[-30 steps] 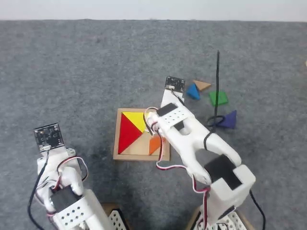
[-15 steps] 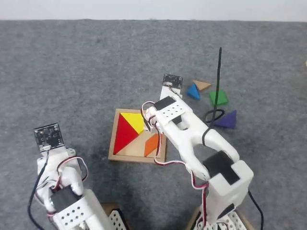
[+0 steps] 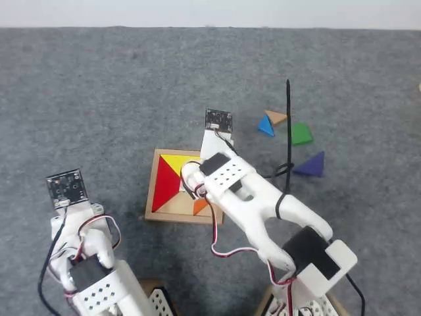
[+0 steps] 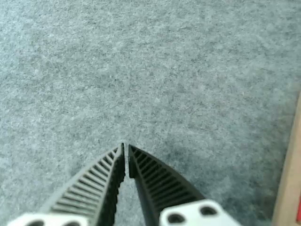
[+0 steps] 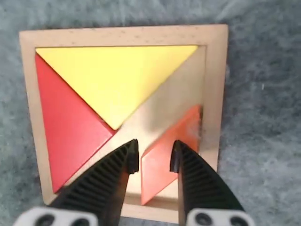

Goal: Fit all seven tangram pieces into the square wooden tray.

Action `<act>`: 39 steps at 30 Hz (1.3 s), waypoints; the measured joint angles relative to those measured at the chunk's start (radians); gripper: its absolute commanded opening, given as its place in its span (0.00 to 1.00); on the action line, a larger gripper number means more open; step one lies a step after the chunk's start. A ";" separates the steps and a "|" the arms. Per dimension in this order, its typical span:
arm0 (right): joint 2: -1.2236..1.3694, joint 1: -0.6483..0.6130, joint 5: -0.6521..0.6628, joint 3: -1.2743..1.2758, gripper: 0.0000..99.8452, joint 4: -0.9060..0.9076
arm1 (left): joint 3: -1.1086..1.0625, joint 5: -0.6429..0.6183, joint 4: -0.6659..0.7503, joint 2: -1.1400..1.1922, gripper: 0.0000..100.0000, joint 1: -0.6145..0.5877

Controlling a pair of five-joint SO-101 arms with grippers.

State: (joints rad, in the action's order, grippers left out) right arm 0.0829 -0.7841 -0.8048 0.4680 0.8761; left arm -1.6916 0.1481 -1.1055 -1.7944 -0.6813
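Looking down in the high view, the square wooden tray (image 3: 179,203) sits mid-bench beneath the right arm (image 3: 253,197). 4 loose wooden pieces, the blue triangle (image 3: 266,126), tan triangle (image 3: 277,116), green square (image 3: 300,133) and purple triangle (image 3: 311,164), lie well apart from it toward the bench's right edge, nearer the right arm.

Left wrist view: the left gripper (image 4: 127,155) is clenched on nothing above bare bench.

Right wrist view: the right gripper (image 5: 154,155) is closed on the orange wooden parallelogram (image 5: 157,181), whose long axis follows the tray's side wall.
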 measured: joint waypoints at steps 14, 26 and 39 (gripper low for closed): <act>-0.003 0.055 0.061 0.005 0.22 0.021 | 0.000 0.000 0.000 0.000 0.02 0.002; -0.057 -0.012 -0.109 0.011 0.20 0.023 | 0.000 0.000 -0.002 0.000 0.02 0.034; -0.011 -0.058 -0.110 0.044 0.20 0.017 | 0.000 0.000 -0.002 0.000 0.02 0.035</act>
State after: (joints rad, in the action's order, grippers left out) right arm 0.0721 -0.8424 -0.9152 0.5125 0.8930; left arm -1.6916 0.1481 -1.1070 -1.7944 -0.6460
